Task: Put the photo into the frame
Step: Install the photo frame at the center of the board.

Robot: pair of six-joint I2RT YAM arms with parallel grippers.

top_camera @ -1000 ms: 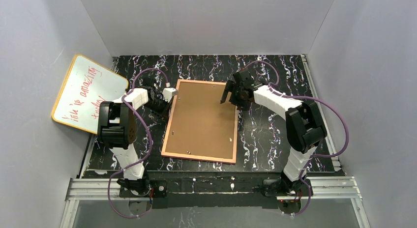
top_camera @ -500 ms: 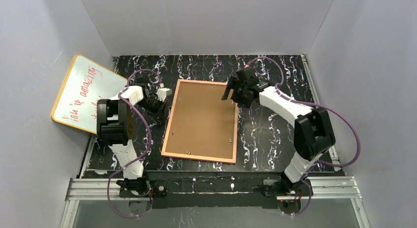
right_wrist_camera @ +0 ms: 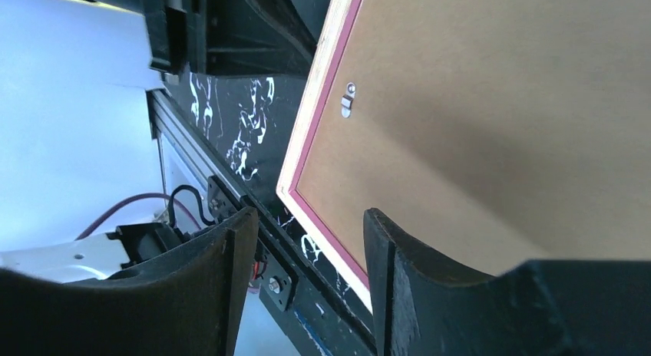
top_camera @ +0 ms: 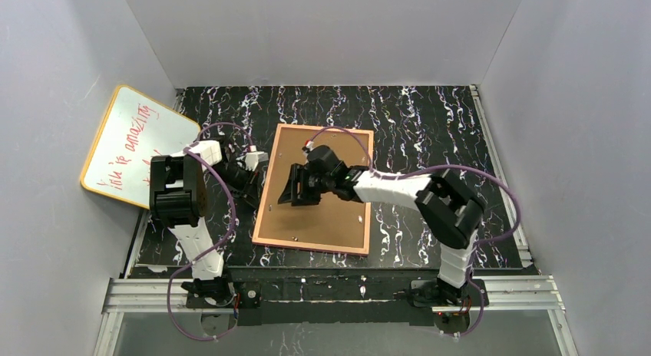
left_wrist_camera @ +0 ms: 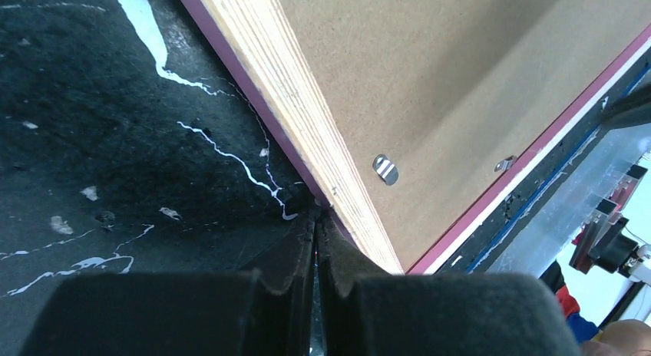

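Black marbled table [top_camera: 430, 126]. The right gripper [top_camera: 294, 199], jaws apart, has swung from upper right over the backing [top_camera: 330, 218] of the frame [top_camera: 307, 246], likely to lift it; left gripper [left_wrist_camera: 316, 218], jaws together, beside it.

left arm [top_camera: 184, 206], right arm [top_camera: 453, 218]: white rounded link shells, bulky black joint housings, black bases at bottom of top view. thin purple cable [top_camera: 338, 128] loops along each arm. left tool [left_wrist_camera: 316, 218]: black padded fingers, wavy inner edges. right tool [right_wrist_camera: 308, 218]: black fingers, curved tips, matte.
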